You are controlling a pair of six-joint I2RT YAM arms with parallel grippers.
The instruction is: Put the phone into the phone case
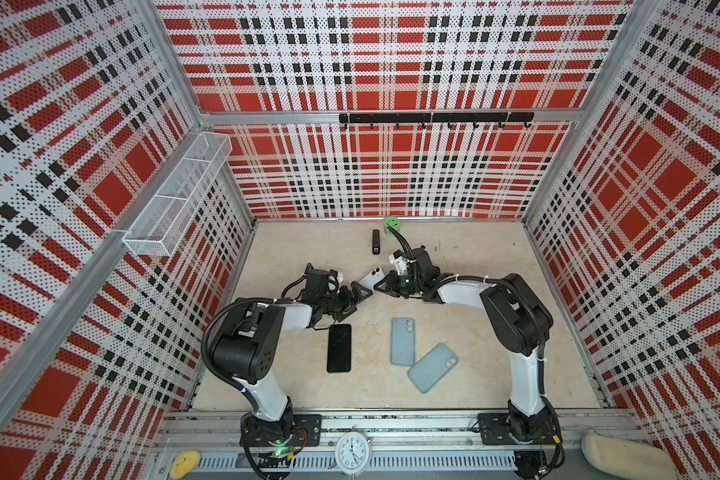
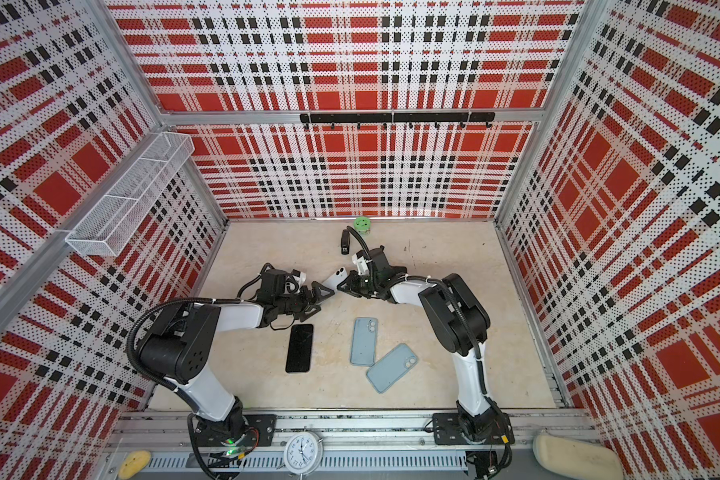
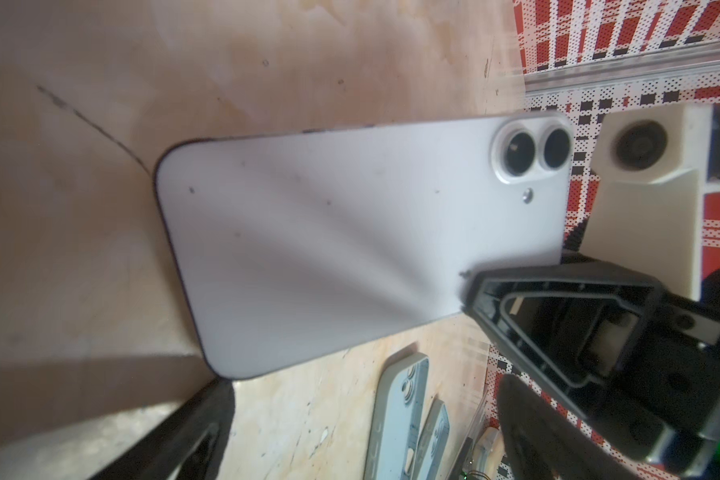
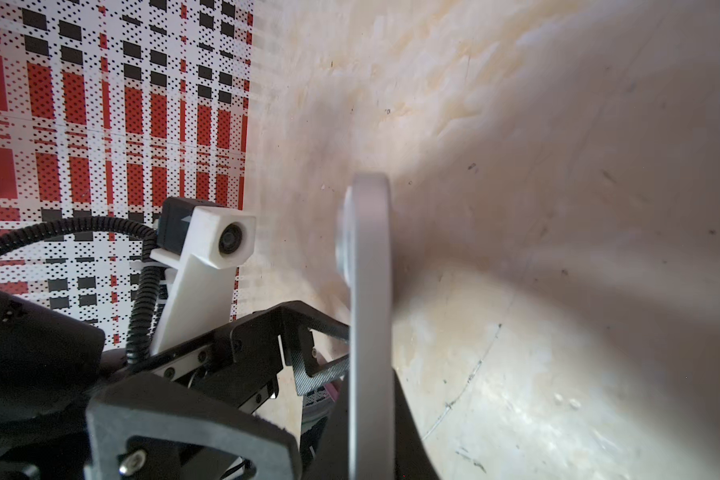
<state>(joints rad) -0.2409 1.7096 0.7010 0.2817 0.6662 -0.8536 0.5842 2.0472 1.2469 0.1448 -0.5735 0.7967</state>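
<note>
Though the white phone [image 1: 371, 276] is up off the table [image 1: 474, 374], over its middle, nothing is cased yet. The right gripper [image 1: 385, 285] is pinched tight on a corner of the phone's camera end. The phone is tilted, and its back with twin lenses faces the left wrist view [image 3: 350, 249]. The left gripper [image 1: 356, 299] has its jaws spread wide, just beside the phone's other end, gripping nothing.

Progress, as I judge it: pickup only. What is left is to carry the phone to a case, line it up and press it in.

The straight case [image 1: 403, 341] and the slanted case [image 1: 432, 368] lie flat toward the front edge, right of centre, just beside each other. The black phone [image 1: 339, 348] lies flat, screen up, left of them.

Hard to make out:
- The white phone's screen side shows in no view.
- The right wrist view shows the phone edge-on [image 4: 371, 311], and the pinch runs off the frame.
- Whether the left gripper's finger [image 3: 217, 407] touches the phone's corner, I cannot tell.
- Whether the cases lie hollow up or back up, I cannot tell.
- The black tool [image 1: 376, 242] and green tub [image 1: 390, 223] at the back edge are too small to identify.
</note>
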